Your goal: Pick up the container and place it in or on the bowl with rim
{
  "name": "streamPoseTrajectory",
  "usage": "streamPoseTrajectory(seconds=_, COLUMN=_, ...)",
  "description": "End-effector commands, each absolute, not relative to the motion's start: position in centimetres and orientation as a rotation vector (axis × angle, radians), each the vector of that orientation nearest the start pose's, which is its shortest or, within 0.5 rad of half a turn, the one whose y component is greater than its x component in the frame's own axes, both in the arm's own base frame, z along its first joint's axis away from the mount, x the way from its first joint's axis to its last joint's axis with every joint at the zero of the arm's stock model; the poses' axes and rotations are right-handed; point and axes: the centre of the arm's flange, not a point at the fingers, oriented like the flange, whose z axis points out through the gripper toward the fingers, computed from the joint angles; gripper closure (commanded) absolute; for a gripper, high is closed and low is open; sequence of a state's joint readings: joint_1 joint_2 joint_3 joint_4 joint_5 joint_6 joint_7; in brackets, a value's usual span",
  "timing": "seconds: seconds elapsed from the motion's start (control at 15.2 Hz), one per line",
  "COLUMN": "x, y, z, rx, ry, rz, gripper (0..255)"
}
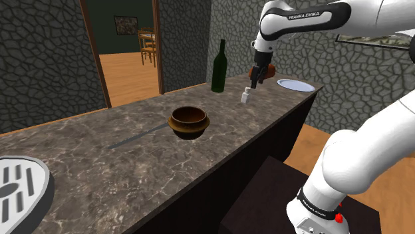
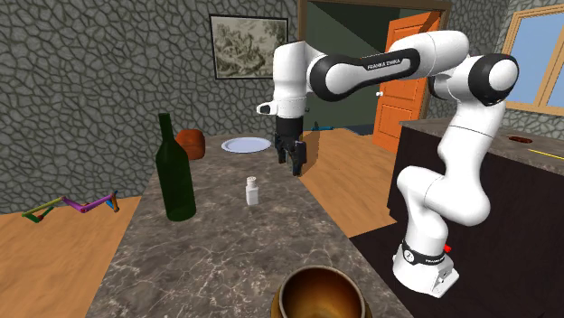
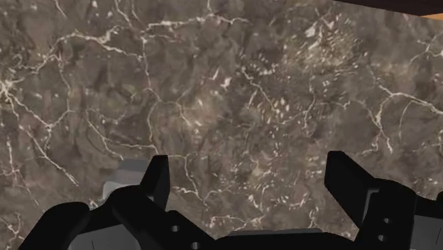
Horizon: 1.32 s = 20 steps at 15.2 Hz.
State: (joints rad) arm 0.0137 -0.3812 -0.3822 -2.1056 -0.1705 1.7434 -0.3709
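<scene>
The container is a small white shaker point(image 1: 245, 96) point(image 2: 252, 191) standing upright on the dark marble counter point(image 1: 133, 166), near the green bottle. My black gripper point(image 1: 255, 82) point(image 2: 296, 163) hangs a little above the counter, just beside the shaker and towards the white plate. It is open, and nothing sits between its fingers. In the wrist view the gripper point(image 3: 248, 167) looks down on bare marble, and a pale corner of the shaker point(image 3: 122, 177) peeks out behind one finger. The brown bowl with rim point(image 1: 188, 122) point(image 2: 318, 294) stands further along the counter, well apart from the gripper.
A tall green bottle point(image 1: 219, 66) point(image 2: 174, 172) stands close to the shaker. A white plate point(image 1: 296, 85) point(image 2: 246, 144) and a reddish-brown pot point(image 2: 191, 143) sit at the counter's far end. A grey slotted disc point(image 1: 20, 189) lies at the near end.
</scene>
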Motion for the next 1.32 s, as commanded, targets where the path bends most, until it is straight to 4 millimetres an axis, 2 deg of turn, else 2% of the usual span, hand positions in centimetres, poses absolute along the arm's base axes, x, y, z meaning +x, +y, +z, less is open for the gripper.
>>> streamPoseTrajectory(seconds=0.0, x=42.1, y=-21.6, z=54.9, rx=-3.156, ry=-0.126, rz=0.044, gripper=0)
streamPoseTrajectory(seconds=0.59, x=49.2, y=-31.1, z=50.0, rx=-3.1, ry=-0.264, rz=0.142, gripper=0)
streamPoseTrajectory(seconds=0.66, x=49.3, y=-31.1, z=50.0, rx=-3.1, ry=-0.264, rz=0.142, gripper=0)
streamPoseTrajectory(seconds=1.12, x=48.9, y=-31.1, z=46.0, rx=-3.1, ry=-0.264, rz=0.142, gripper=0)
streamPoseTrajectory(seconds=1.25, x=48.9, y=-31.1, z=46.0, rx=-3.1, ry=-0.264, rz=0.142, gripper=0)
